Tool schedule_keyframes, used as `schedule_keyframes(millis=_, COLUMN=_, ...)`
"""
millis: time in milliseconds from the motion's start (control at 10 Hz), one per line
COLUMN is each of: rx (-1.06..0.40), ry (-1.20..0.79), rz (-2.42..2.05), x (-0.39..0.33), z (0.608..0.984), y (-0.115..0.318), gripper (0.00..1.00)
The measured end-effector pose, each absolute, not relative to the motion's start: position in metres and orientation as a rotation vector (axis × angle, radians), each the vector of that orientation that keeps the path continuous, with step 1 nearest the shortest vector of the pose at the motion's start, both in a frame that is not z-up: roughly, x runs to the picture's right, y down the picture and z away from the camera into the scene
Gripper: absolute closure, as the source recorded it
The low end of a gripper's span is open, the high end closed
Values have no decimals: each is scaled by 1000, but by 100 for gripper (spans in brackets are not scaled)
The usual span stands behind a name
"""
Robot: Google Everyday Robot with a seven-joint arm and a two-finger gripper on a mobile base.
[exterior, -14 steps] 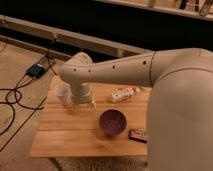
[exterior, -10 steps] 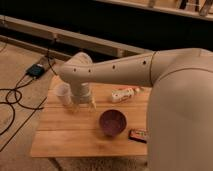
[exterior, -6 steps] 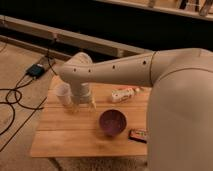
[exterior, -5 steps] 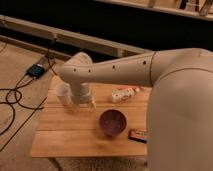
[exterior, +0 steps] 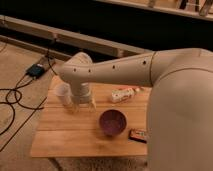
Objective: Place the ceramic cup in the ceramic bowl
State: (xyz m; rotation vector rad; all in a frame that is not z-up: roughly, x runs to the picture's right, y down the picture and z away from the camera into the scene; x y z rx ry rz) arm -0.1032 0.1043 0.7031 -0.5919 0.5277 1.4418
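Pincer (exterior: 83, 104): you see it pointing down over the counter (exterior: 65, 135), left half, toward the far edge; it is part open.
Ceramic cup (exterior: 63, 93): upright near the far-left corner, just beside the pincer.
Ceramic bowl (exterior: 112, 122): toward the near edge, apart from the cup.
White block (exterior: 122, 95): by the far edge.
Dark box (exterior: 138, 135): near-right corner, beside the bowl.

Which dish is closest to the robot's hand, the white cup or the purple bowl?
The white ceramic cup. It stands right beside the gripper, which is well above the table; the purple ceramic bowl sits farther away.
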Motion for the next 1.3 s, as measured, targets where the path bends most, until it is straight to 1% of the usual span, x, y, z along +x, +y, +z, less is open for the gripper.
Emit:
schedule_keyframes(millis=1100, rx=-592, ry=528, rz=1441, x=-103, z=703, y=104, gripper=35)
schedule_keyframes(millis=1300, rx=-573, ry=514, rz=1425, x=-100, z=711, y=98, gripper=35)
